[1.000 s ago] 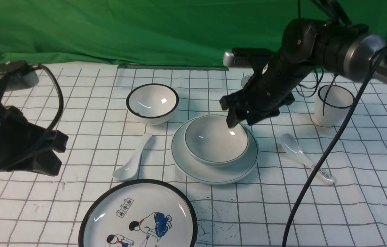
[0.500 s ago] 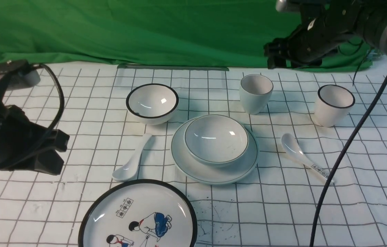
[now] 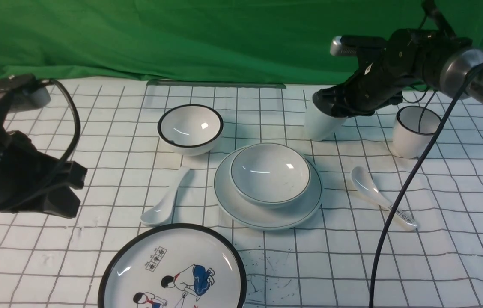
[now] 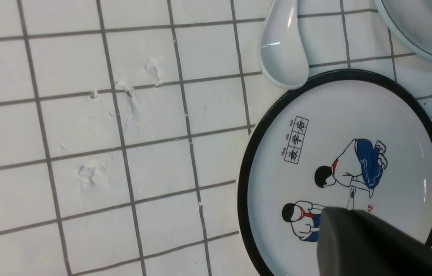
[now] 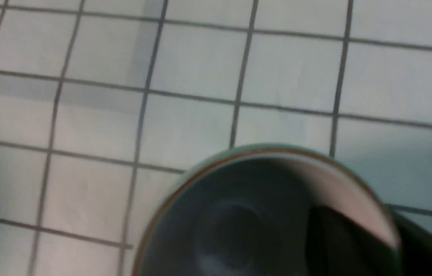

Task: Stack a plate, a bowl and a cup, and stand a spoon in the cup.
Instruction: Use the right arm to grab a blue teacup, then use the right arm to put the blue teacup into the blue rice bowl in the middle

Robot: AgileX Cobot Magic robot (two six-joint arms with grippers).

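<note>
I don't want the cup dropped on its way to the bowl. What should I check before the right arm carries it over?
1. Grip: right end effector pinches the cup wall, one finger inside the rim: ok.
2. Cup upright: not ok, it is tilted.
3. Cup off the table: not yet.
4. Bowl sitting on the plate, empty: ok.
5. Spoon lying free left of the plate: ok.

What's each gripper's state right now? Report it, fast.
Left gripper: closed, empty.
Right gripper: closed on the cup, at its rim.
</note>
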